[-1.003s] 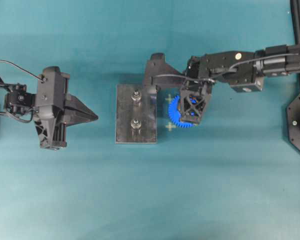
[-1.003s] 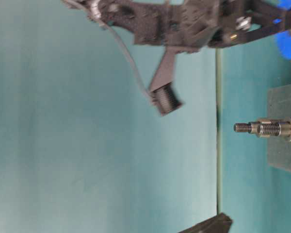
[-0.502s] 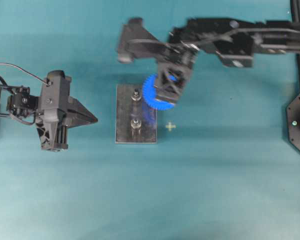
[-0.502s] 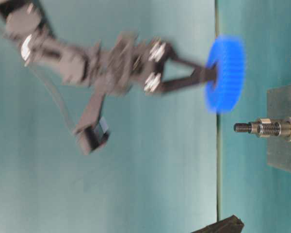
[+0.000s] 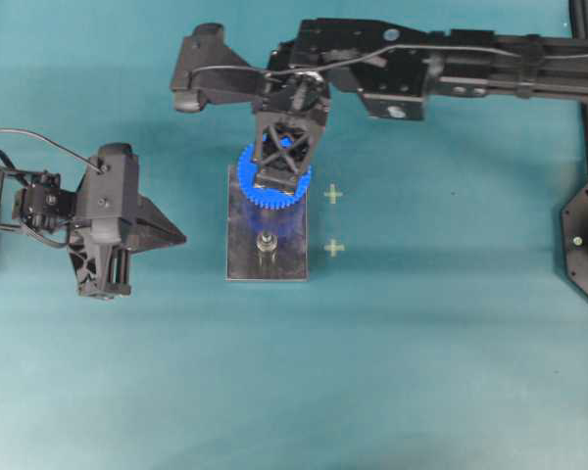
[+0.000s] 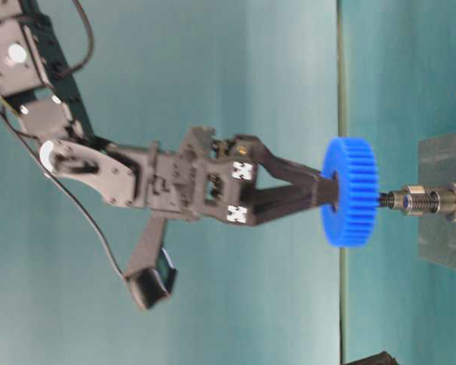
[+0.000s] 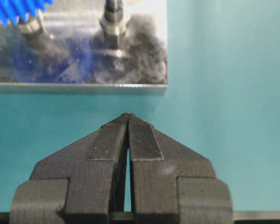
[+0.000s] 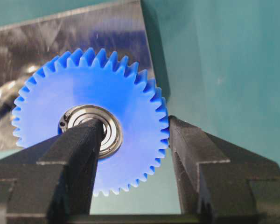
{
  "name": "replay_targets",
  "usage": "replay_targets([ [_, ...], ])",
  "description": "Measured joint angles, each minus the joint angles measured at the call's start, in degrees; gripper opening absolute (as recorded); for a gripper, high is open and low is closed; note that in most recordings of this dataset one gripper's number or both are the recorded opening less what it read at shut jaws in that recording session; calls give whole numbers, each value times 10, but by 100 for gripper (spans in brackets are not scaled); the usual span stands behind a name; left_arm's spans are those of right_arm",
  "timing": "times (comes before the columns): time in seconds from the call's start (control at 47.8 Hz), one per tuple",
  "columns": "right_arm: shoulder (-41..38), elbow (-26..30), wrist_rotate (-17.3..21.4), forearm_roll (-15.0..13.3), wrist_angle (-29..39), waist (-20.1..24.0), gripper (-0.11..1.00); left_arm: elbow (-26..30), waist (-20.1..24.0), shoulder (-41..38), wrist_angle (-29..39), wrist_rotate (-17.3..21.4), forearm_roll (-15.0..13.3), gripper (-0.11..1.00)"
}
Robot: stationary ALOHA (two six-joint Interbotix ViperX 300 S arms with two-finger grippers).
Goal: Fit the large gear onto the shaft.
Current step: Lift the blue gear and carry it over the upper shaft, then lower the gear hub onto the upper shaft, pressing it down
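So the right claw point(image 8: 130, 154) grips the large gear point(image 5: 272, 176), one finger in its centre hole and one on the toothed rim. That gear hangs over the far shaft point(image 6: 399, 200) of the grey plate point(image 5: 237, 257), right at its tip. Over to the side, the left claw point(image 7: 127, 135) sits pinched closed with nothing in it, off to the side of the plate, well above the teal surface point(image 5: 421, 372).

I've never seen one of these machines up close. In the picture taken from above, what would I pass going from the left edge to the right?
Closed black left gripper → dark grey rectangular metal plate, with the bright blue plastic toothed large gear held over it by the right gripper → two small pale cross marks on the teal table.
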State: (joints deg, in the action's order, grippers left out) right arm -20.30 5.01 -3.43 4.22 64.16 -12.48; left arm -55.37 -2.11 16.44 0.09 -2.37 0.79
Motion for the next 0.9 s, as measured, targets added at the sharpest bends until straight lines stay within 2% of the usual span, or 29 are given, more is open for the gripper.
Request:
replay_targets([
  [0.899, -22, 10, -8, 2, -4, 1, 48, 1, -1, -1, 1, -2, 0, 0],
])
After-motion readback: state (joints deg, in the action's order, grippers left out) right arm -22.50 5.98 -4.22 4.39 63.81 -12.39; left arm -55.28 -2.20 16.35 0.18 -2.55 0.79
